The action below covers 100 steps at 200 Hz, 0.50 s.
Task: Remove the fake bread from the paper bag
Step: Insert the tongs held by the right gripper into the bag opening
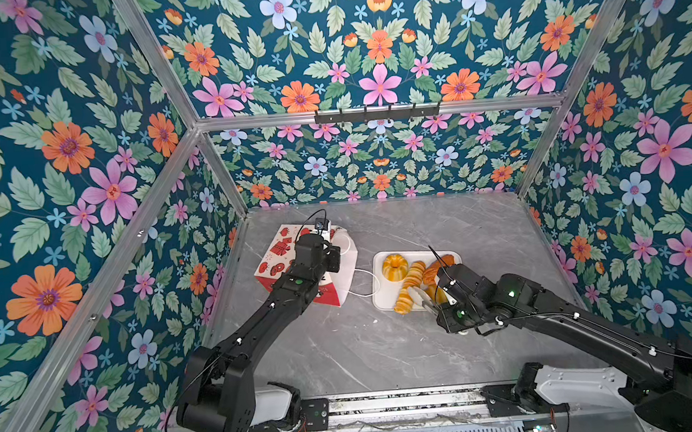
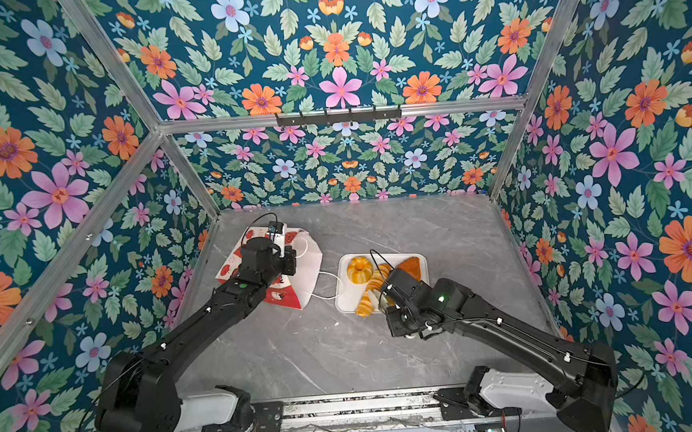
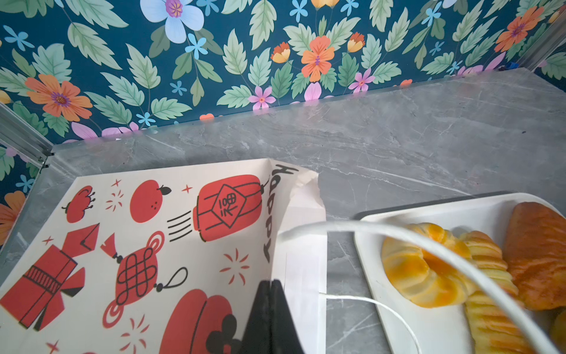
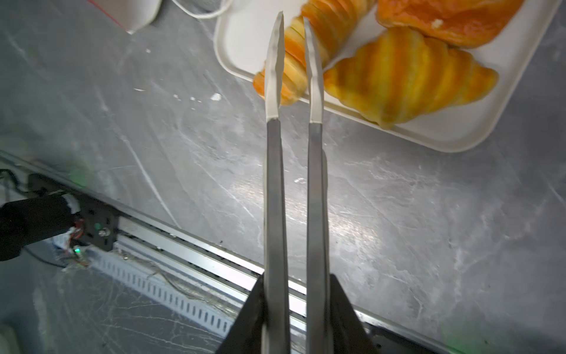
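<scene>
The red-and-white paper bag (image 1: 277,256) (image 2: 312,269) lies tipped on the left of the table. My left gripper (image 1: 333,260) (image 3: 271,295) is shut on its rim beside the white cord handle (image 3: 398,237). I cannot see inside the bag. Fake bread lies on the white tray (image 1: 383,300) (image 4: 459,135): a ring bagel (image 1: 393,267) (image 3: 419,275), a twisted roll (image 1: 413,277), a croissant (image 4: 407,79) and an orange-brown puff (image 3: 539,254). My right gripper (image 1: 443,307) (image 4: 296,294) is shut on metal tongs (image 4: 273,171). Their white tips stand slightly apart over the twisted roll (image 4: 292,66) at the tray's edge.
The tray sits right of the bag on the grey marble table (image 1: 345,350), and a loose cord loop (image 1: 368,283) reaches it. Floral walls and aluminium posts (image 1: 225,179) close in the back and sides. A rail with the arm bases (image 1: 391,405) runs along the front.
</scene>
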Motion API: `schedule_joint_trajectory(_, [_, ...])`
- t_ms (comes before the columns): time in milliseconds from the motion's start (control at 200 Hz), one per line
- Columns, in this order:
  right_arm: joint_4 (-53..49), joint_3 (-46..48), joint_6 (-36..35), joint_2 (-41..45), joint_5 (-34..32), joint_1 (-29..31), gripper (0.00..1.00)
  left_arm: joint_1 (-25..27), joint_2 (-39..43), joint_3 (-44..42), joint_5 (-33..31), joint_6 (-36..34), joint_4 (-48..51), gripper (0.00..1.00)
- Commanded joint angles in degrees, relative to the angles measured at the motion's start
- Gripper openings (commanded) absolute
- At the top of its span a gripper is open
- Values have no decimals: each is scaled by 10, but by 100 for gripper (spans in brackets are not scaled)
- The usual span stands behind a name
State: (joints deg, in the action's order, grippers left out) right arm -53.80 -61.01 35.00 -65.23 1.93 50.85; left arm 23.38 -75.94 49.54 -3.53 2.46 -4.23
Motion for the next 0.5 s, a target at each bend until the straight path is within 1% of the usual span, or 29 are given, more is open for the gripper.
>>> schedule_joint_trajectory(0, [100,-11,-35,-12,33,5,30,0,-2,12,4,-29,15,2])
schedule_joint_trajectory(140, [207,-12,-50,-52,69,5,30,-1,-9,28,-4,-46,31,1])
schedule_joint_trajectory(270, [304,-19,-56,-100,107,6,30,0,-19,50,6,-74,40,1])
schedule_joint_trajectory(365, [350,-30,-62,-128,109,6,30,0,-25,68,27,-105,46,0])
schedule_joint_trajectory(495, [384,-38,-66,-155,89,6,31,2,-30,105,62,-148,97,0])
